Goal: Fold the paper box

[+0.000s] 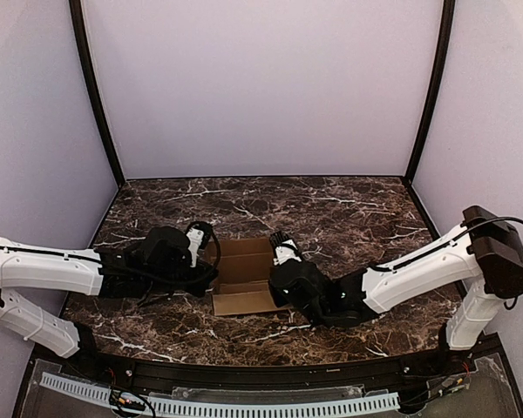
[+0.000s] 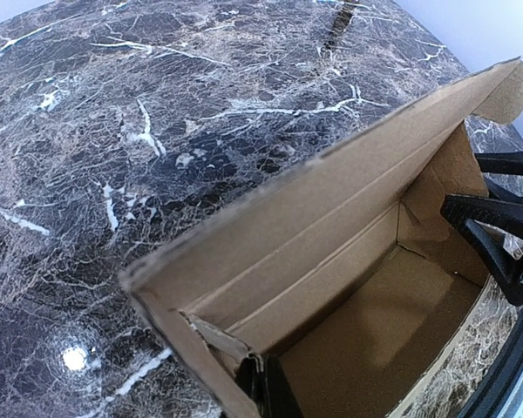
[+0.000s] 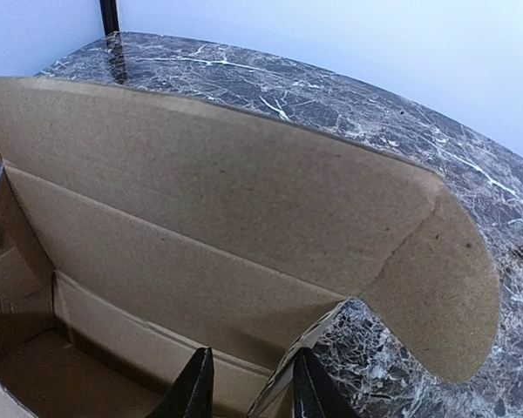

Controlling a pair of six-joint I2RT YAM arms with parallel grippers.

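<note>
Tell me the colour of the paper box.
The paper box is plain brown cardboard, shown best in the right wrist view.
</note>
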